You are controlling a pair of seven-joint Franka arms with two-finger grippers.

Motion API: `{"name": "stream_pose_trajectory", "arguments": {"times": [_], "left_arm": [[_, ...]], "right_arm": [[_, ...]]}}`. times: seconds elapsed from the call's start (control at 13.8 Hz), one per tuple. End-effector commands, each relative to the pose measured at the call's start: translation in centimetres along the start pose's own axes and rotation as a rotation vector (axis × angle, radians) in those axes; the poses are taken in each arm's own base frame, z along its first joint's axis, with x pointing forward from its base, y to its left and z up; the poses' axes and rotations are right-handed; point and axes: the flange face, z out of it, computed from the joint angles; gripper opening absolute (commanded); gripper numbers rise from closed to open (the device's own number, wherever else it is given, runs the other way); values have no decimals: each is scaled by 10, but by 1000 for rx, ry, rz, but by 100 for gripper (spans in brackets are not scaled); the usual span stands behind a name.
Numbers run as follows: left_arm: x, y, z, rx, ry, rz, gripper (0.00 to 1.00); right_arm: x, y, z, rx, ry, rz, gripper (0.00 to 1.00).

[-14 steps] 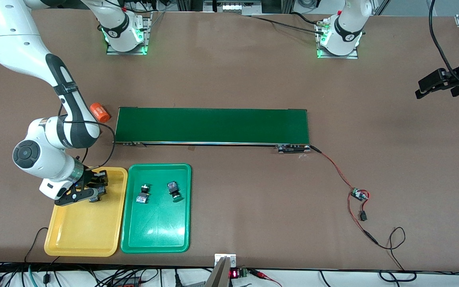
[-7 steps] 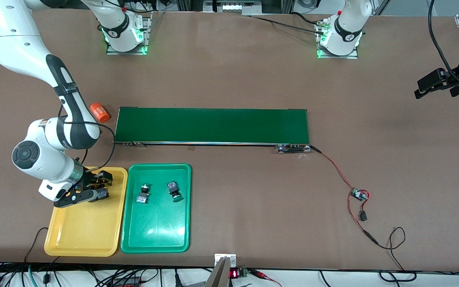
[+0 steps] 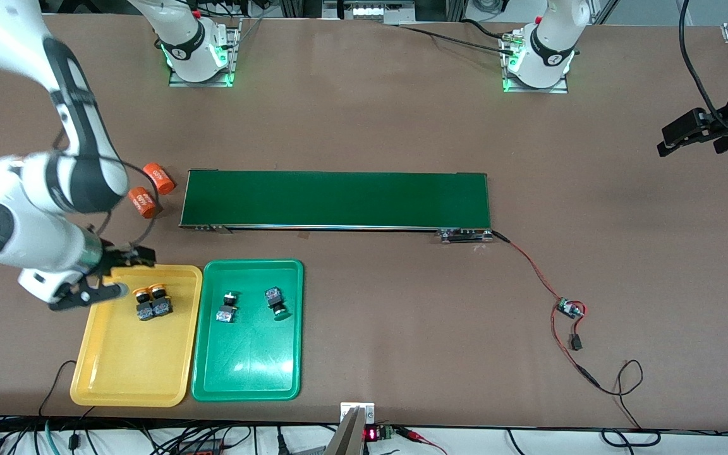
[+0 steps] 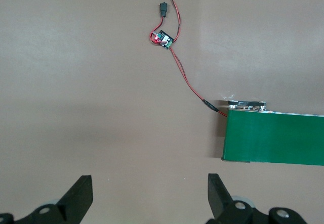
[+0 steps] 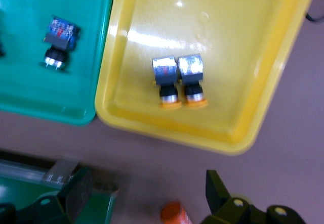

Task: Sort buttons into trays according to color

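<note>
right gripper point(image 3: 108, 277) wide, empty, over yellow tray point(image 3: 125, 366) edge | two yellow buttons point(image 3: 151, 301) in it | left gripper point(image 3: 692, 136) waits, wide

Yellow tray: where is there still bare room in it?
The yellow tray is bare in its half nearer the front camera. Its crowded end is toward the conveyor belt, where two yellow-capped buttons sit side by side and the open right claw hovers.

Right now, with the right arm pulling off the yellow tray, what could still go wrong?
1. The right gripper, open, hangs low over the yellow tray's rim; a sweep could clip it.
2. The two yellow-capped buttons lie touching; a knock moves both.
3. Two orange cylinders lie near its path.
</note>
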Motion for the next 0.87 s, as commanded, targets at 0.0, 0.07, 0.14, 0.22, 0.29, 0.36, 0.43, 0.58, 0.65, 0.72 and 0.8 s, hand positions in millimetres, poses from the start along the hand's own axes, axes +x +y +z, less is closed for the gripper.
{"name": "stream_pose_trajectory", "arguments": {"times": [0.0,0.07,0.14,0.22,0.29,0.36,0.43,0.58,0.65,0.72,0.8], "left_arm": [[-5,1,-5,3,2,15,100],[-5,0,-5,5,0,15,100],[-5,0,-4,6,-1,15,100],[-5,1,-5,6,0,17,100],[-5,1,-5,6,0,17,100],[-5,1,-5,6,2,17,100],[-5,1,-5,6,3,17,100],[-5,1,-5,6,5,17,100],[-5,1,-5,6,5,17,100],[-4,1,-4,6,5,17,100],[-4,1,-5,6,8,17,100]], "right_arm": [[-37,-17,-56,-18,-54,73,100],[-49,-25,-77,-6,-66,100,100],[-62,-31,-94,0,-81,120,100],[-75,-37,-113,-7,-92,136,100],[-87,-40,-128,-16,-98,141,100],[-99,-41,-144,-22,-102,144,100],[-109,-43,-156,-26,-103,147,100],[-126,-44,-175,-30,-104,156,100],[-133,-44,-180,-10,-110,159,100],[-138,-43,-181,-5,-123,165,100],[-140,-42,-179,-4,-134,168,100]]}}
